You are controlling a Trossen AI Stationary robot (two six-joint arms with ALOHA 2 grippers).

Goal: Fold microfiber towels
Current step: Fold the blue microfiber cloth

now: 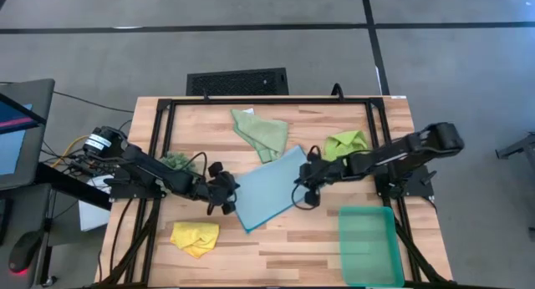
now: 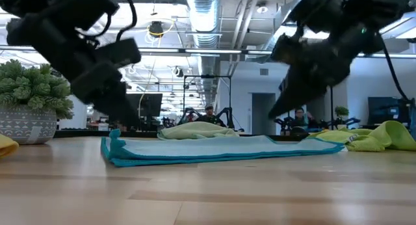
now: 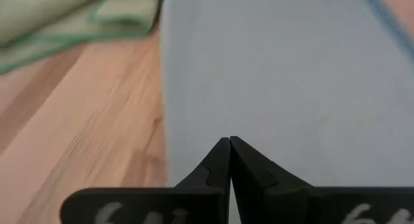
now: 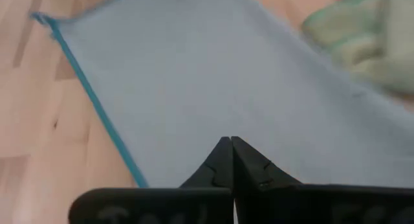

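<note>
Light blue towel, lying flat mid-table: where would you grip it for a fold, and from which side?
Probably the two short ends. The light blue towel lies flat, so pinch its stitched edge from above: left gripper at the near-left end, right gripper at the right end; both are already shut there.

Even, bright light in the high view; soft faint shadows under both arms on the table (image 1: pixel 276 239). Low view is backlit: ceiling strip lights (image 2: pixel 214 20) glare, arms read as dark silhouettes, near tabletop blurred, room behind approx. sharp. Both wrist views soft: light blue towel (image 3: pixel 278 81) out of focus, wood grain smeared, finger tips (image 4: pixel 231 160) fairly crisp.
</note>
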